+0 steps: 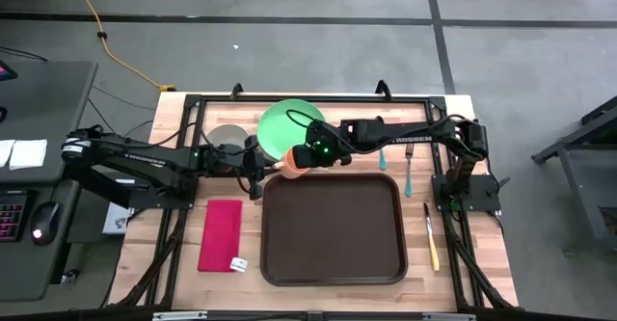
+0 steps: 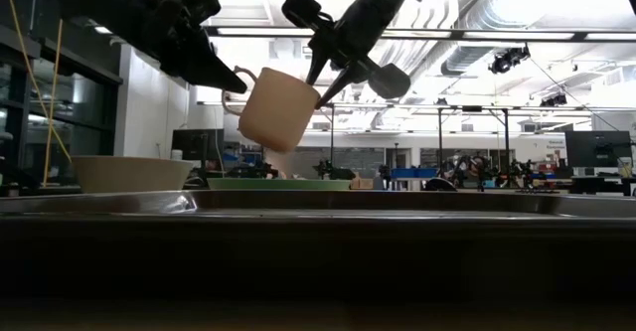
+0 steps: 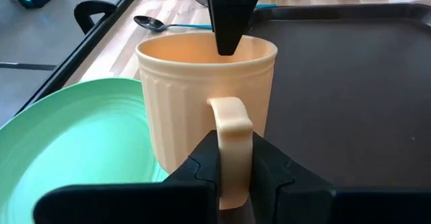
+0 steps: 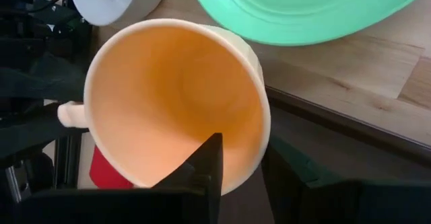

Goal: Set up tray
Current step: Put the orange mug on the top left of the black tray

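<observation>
The tray (image 1: pixel 333 229) lies on the table; the cup (image 1: pixel 292 160) hangs above its far-left corner, beside the green plate (image 1: pixel 284 119). The left wrist view and the low view show the left gripper (image 3: pixel 236 167) pinching the cup's handle — the right wrist view shows the right gripper (image 4: pixel 246 163) clamped over the rim, one finger inside.

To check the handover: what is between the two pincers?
The mug: left pincer clamps its handle, right pincer its rim, clearest in the low view.
</observation>
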Controlling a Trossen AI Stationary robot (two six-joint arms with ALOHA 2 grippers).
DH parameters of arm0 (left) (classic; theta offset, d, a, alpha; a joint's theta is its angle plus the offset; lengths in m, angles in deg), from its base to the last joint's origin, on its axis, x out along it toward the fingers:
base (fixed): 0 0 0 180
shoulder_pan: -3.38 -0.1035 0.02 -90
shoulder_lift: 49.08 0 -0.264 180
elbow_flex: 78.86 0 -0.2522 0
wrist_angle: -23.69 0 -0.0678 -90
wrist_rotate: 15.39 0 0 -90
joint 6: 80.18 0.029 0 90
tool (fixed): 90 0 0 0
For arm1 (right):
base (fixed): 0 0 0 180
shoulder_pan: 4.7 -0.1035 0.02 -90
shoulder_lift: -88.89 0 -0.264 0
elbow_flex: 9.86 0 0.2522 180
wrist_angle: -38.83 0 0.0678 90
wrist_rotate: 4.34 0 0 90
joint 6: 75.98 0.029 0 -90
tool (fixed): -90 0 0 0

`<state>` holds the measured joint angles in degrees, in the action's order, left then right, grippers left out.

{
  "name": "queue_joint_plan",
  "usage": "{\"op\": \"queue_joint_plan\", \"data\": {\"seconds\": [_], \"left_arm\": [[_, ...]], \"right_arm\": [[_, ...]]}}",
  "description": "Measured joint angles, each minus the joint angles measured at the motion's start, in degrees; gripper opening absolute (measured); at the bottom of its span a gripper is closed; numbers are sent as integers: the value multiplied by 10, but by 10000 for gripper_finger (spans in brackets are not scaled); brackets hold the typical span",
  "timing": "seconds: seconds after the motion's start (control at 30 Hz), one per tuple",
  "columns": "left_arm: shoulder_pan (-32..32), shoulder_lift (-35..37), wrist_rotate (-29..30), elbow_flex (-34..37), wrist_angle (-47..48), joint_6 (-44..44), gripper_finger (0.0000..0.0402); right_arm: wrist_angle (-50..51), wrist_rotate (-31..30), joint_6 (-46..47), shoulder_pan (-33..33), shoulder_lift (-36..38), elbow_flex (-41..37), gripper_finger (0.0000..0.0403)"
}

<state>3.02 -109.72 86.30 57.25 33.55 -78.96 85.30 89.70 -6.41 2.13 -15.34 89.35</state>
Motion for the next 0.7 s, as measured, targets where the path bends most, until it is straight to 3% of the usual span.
{"op": "queue_joint_plan", "data": {"seconds": [0.7], "left_arm": [[0, 0, -25, 0, 7, -28, 74]], "right_arm": [[44, 30, -6, 0, 4, 1, 78]]}}
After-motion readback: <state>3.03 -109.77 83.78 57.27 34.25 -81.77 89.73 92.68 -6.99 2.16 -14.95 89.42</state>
